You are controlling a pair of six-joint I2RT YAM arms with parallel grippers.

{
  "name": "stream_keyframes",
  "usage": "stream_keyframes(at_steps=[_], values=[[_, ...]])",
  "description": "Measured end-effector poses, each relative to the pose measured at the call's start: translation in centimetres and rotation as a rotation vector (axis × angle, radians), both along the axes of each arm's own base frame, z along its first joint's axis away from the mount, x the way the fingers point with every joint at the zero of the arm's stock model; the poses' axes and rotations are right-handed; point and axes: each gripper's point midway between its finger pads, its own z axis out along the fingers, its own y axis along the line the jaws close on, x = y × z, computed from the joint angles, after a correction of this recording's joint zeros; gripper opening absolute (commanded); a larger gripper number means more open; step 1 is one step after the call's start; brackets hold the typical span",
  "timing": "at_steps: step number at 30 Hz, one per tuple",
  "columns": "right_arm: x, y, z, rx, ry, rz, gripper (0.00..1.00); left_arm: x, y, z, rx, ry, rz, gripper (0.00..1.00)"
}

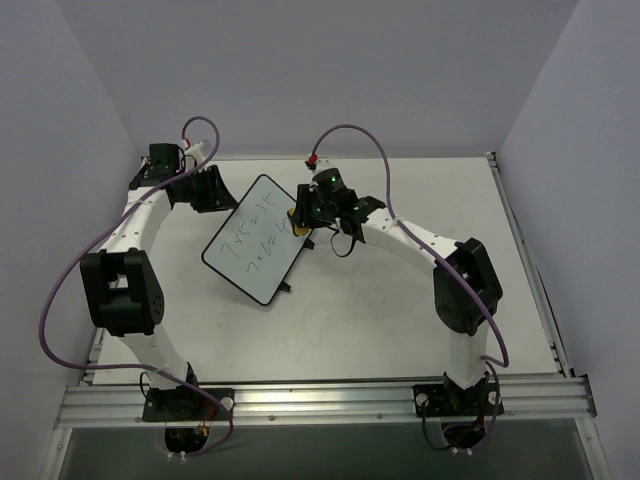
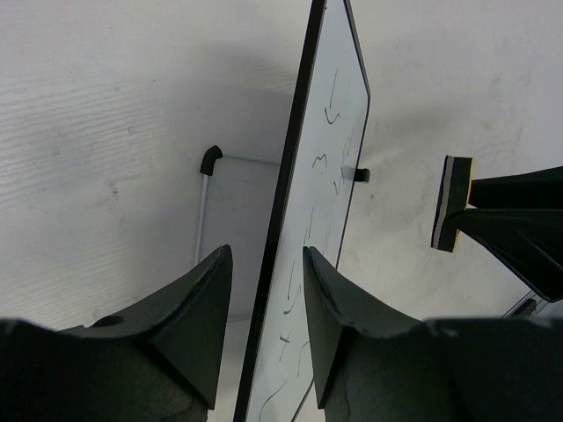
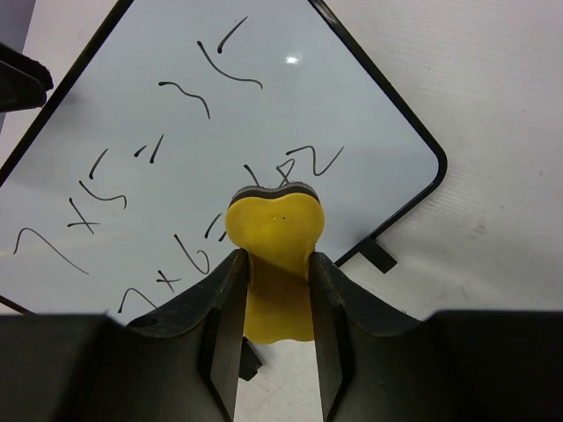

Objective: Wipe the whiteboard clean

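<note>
The whiteboard stands propped on its small black feet on the table, left of centre and turned at an angle. It is white with rounded corners and a thin black frame. Two lines of dark handwritten sums run across it, one starting 7×5 and the other 7×6 (the answers are too scrawled to read), and none of the ink is wiped.

Over to the left gripper: its jaws straddle the board's far-left edge, one finger behind and one in front. They're about half open, and there's a sliver of light beside the rear finger, so I can't tell if it's actually pinching.

The right gripper is clenched tight on the yellow eraser, dark felt side facing the writing. From the left wrist camera, the eraser hangs just off the board's face with a gap between them. It's near the right-hand end of the sums.
</note>
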Motion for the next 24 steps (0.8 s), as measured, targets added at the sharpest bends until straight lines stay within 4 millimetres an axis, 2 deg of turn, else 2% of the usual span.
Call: stream_keyframes(at_steps=[6,10,24], values=[[-0.1,0.4,-0.1,0.003,-0.001,0.005,0.13,-0.2,-0.4,-0.4,0.006,0.007,-0.018,0.46],[0.5,1.0,0.1,0.016,-0.021,0.004,0.13,-0.3,-0.7,-0.9,0.009,0.023,-0.027,0.42],[2.1,2.3,-2.8,0.001,-0.017,-0.004,0.13,-0.5,-0.7,-1.7,0.012,0.039,-0.043,0.34]])
